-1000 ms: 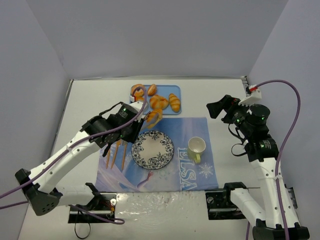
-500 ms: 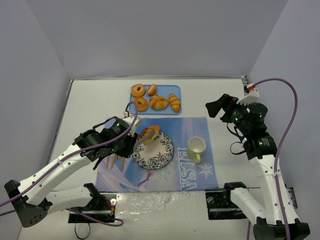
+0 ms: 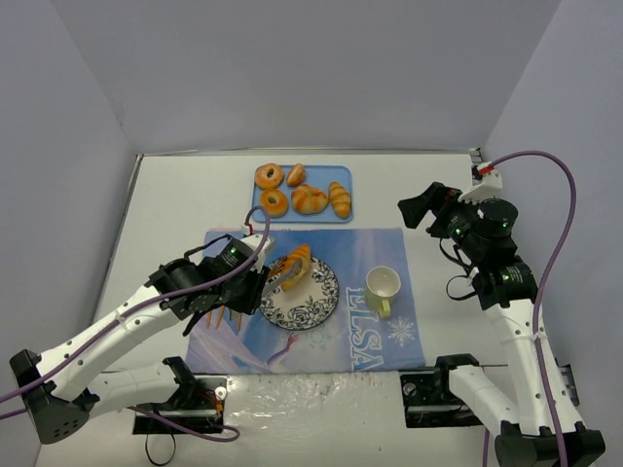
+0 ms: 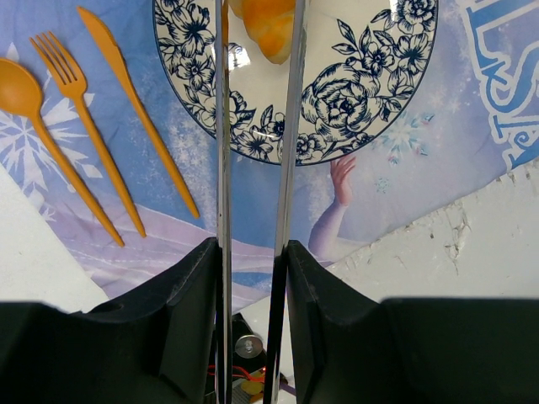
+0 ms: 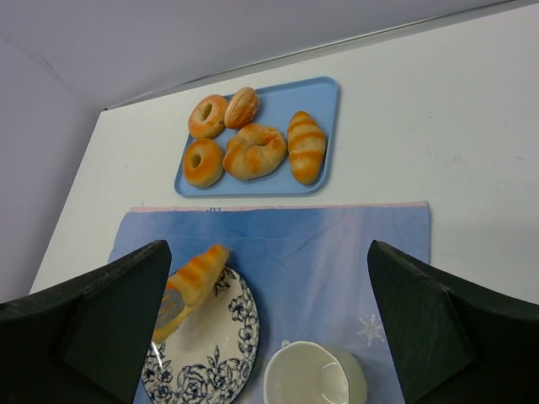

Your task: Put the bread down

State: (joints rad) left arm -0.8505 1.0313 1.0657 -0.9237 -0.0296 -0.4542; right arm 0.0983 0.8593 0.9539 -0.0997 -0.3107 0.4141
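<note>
My left gripper's tongs are clamped tight on the bread roll (image 3: 298,259), tilted over the floral plate's (image 3: 316,304) rim; released here, it could tip off onto the placemat (image 3: 384,248)

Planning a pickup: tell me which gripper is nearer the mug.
Right. The right gripper hangs open beyond the mug; the left gripper, gripping tongs, is across the plate.

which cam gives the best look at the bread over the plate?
Right wrist: nearly the whole striped bread shows, tilted over the plate rim. Top external shows it too, but small. Left wrist catches only its end at the top edge, between the tongs blades.
</note>
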